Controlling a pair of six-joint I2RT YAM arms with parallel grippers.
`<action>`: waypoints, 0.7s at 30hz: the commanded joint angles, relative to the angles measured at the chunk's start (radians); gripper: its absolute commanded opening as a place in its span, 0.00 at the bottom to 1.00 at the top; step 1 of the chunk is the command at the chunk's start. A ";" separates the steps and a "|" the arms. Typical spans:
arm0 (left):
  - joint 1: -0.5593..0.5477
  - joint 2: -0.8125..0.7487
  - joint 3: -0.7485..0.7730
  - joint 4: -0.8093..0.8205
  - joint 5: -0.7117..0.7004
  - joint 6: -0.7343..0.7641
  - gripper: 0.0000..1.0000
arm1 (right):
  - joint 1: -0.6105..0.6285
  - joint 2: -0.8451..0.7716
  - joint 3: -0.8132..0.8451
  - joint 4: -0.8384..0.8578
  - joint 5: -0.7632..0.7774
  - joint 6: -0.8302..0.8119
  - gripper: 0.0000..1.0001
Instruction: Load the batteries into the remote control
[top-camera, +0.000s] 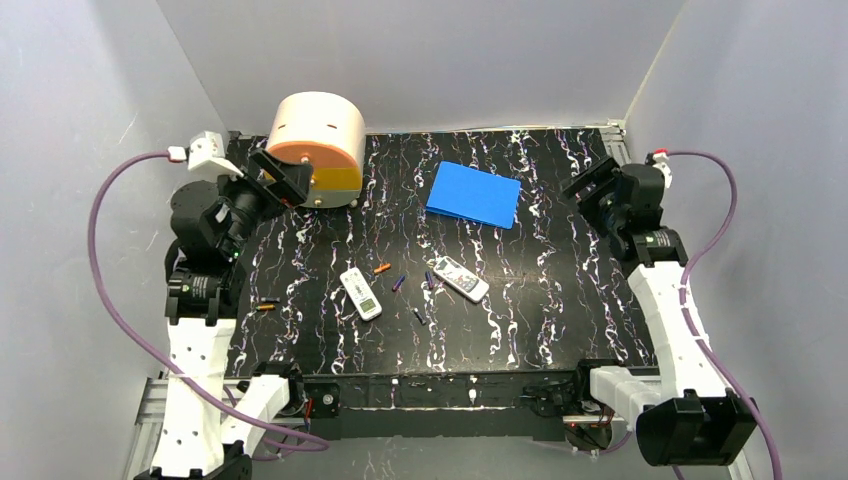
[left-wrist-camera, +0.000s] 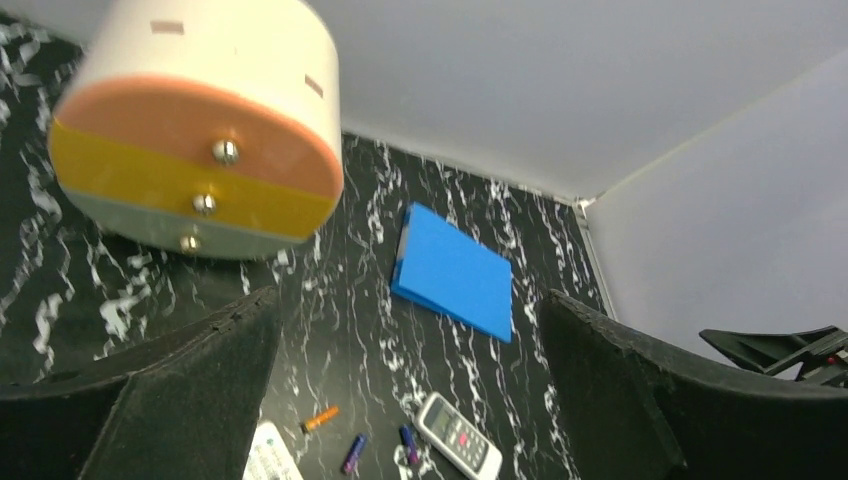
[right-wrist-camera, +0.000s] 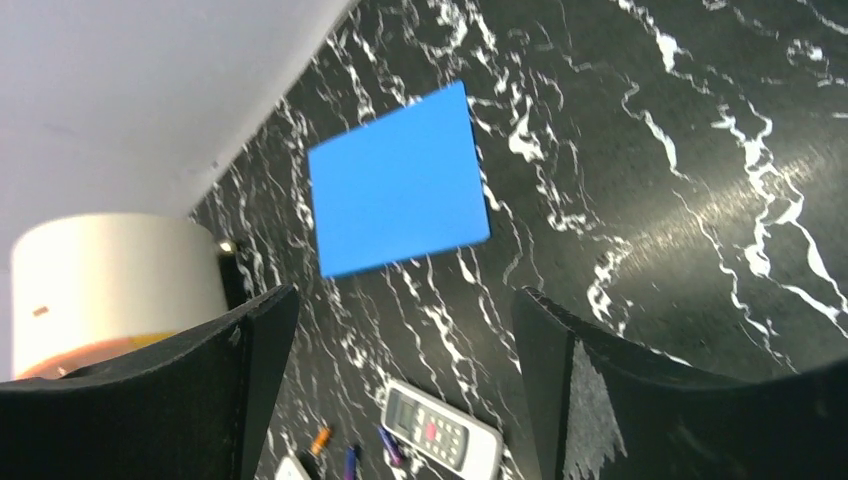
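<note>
Hovering over the rear left of the worktop (top-camera: 540, 300), the left hand (top-camera: 283, 176) has its jaws spread fully wide with nothing between them. The right hand (top-camera: 592, 188), at the rear right, is likewise wide and empty. Both hands are raised and angled toward the centre, a posture that appears chosen to give each wrist camera a full view of the working area before a pick is committed.

The batteries (top-camera: 398, 284) lie loose near the middle of the worktop, scattered between and just beside the left remote (top-camera: 361, 293) and the right remote (top-camera: 460, 279). One orange battery (top-camera: 265, 306) lies well apart, toward the left edge. The right remote lies flat with its keypad up; whether either battery compartment is open cannot be told.

A blue folder (top-camera: 474, 194) and a round drawer unit (top-camera: 317, 148) occupy the rear, away from the batteries.

Judged from this layout, loading has not begun. Each thin cylinder may roll under a closing pinch.
</note>
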 joint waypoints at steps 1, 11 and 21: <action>0.003 -0.007 -0.045 -0.005 0.072 -0.082 0.98 | 0.009 -0.056 -0.070 0.049 -0.135 -0.123 0.90; 0.003 0.021 -0.072 0.013 0.112 -0.084 0.98 | 0.185 0.158 -0.086 -0.108 -0.332 -0.443 0.91; 0.004 0.033 -0.086 0.020 0.118 -0.089 0.98 | 0.535 0.279 -0.117 -0.020 -0.099 -0.516 0.83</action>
